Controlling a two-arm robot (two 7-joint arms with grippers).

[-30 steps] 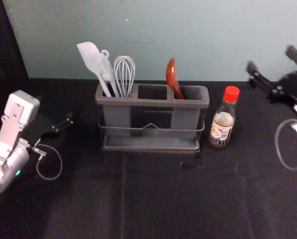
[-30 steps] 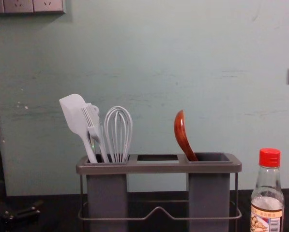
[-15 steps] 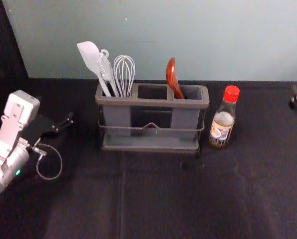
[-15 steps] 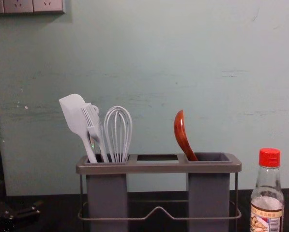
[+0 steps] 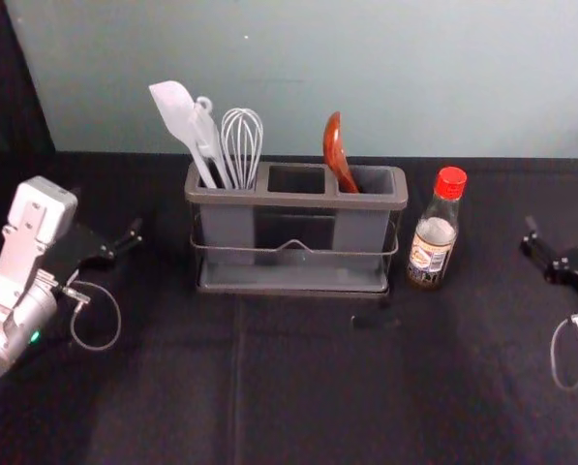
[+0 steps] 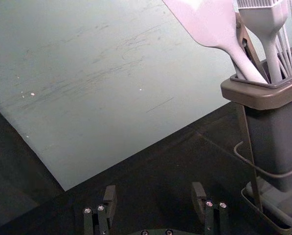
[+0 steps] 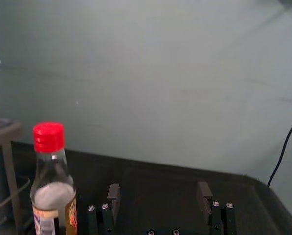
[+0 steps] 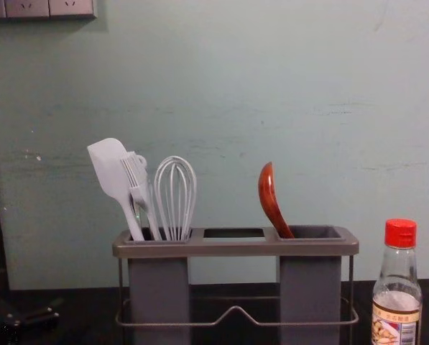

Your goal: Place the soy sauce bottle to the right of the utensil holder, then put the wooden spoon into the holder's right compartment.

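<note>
In the head view, the soy sauce bottle (image 5: pixel 434 242) stands upright just right of the grey utensil holder (image 5: pixel 293 289), with a small gap. The wooden spoon (image 5: pixel 335 150) leans in the holder's right compartment, bowl up; the chest view also has the spoon (image 8: pixel 269 198) there. My right gripper (image 5: pixel 552 263) is at the right edge, away from the bottle; in the right wrist view the gripper (image 7: pixel 159 193) is open and empty, beside the bottle (image 7: pixel 53 196). My left gripper (image 5: pixel 124 244) stays parked left of the holder; in the left wrist view the gripper (image 6: pixel 154 193) is open and empty.
A white spatula (image 5: pixel 177 114), a brush and a whisk (image 5: pixel 242 145) stand in the holder's left compartment. Behind the dark table (image 5: pixel 298 387) rises a pale wall. A black cable (image 7: pixel 284 147) hangs against the wall in the right wrist view.
My right gripper has swung away from its raised place near the wall and now sits lower at the head view's right edge. Bottle, spoon and left gripper have stayed put.
</note>
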